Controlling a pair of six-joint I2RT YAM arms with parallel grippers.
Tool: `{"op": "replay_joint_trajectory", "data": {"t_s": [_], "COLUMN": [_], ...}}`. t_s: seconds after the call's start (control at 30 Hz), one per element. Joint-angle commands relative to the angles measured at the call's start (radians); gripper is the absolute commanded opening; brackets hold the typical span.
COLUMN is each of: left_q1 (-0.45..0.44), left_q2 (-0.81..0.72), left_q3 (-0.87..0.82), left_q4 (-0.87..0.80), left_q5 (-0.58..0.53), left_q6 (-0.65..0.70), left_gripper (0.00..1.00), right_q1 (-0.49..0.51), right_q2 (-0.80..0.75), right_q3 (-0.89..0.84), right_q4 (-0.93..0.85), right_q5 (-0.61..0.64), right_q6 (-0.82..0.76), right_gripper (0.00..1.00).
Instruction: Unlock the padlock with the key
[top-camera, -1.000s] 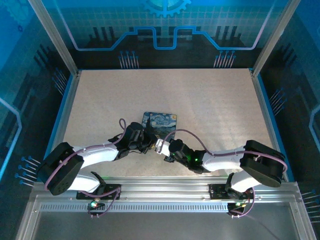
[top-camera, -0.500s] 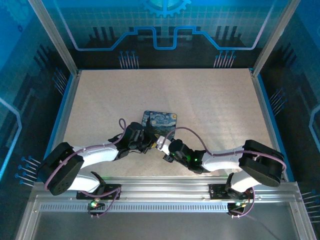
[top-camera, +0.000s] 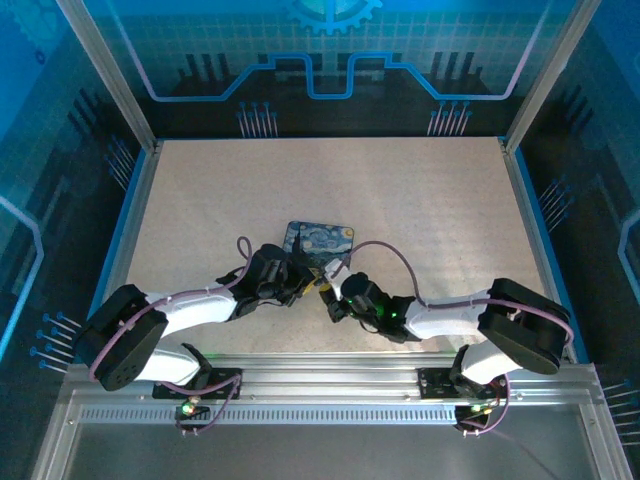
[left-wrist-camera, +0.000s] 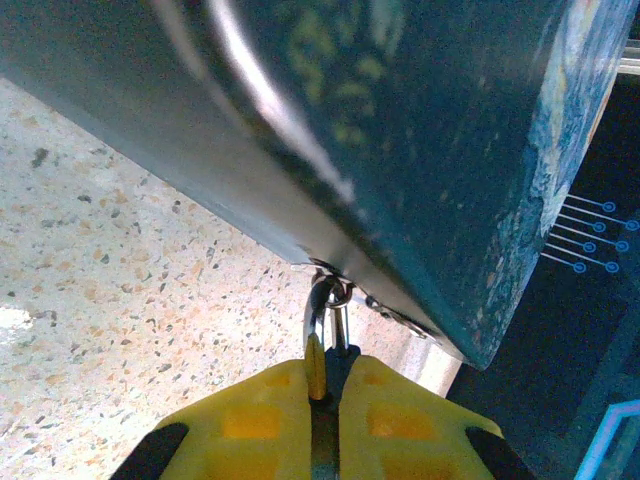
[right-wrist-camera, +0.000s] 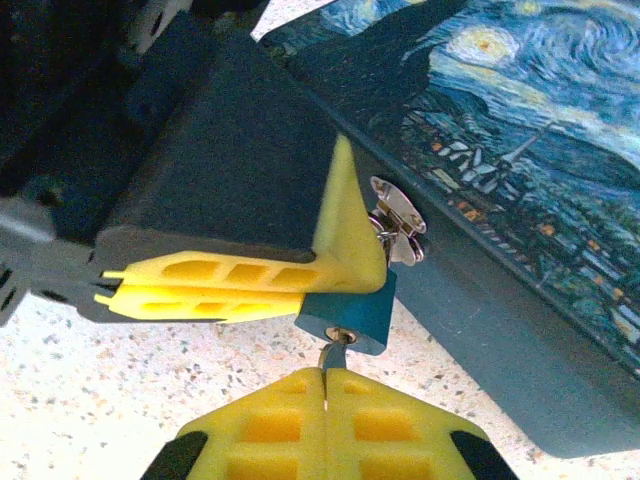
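Evidently mid-insertion; the padlock (right-wrist-camera: 348, 312) hangs from the hasp (right-wrist-camera: 397, 228) on the side wall of the tin (right-wrist-camera: 520, 130), just above the table (right-wrist-camera: 90, 400); left gripper (left-wrist-camera: 325, 372) is clamped on its body, probably to stop the lock swinging; right gripper (right-wrist-camera: 325, 385) is pinched tight on the key (right-wrist-camera: 331, 356), tip meeting the keyway underneath; in-line hold suits a twist; insertion depth I cannot tell.

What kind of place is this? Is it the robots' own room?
Probably a robot lab test booth: a left arm and a right arm bolted to a metal rail, a speckled table between aluminium posts, and blue circuit-patterned walls.
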Motion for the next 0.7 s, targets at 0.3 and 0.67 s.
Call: {"op": "replay_joint_trajectory", "data": {"t_s": [0.3, 0.67], "left_q1": [-0.008, -0.008], "left_q2": [-0.023, -0.023], "left_q3": [0.001, -0.001], "left_q4": [0.032, 0.031], "left_q5": [0.053, 0.051], "left_q6": [-0.001, 0.000], "left_gripper": [0.00, 0.00], "right_q1": [-0.076, -0.093], "right_q2": [0.028, 0.088], "right_q3": [-0.029, -0.029], "right_q4": [0.146, 0.185], "right_q5": [-0.119, -0.171], "right_q6": [0.489, 0.658], "right_gripper": [0.00, 0.00]}}
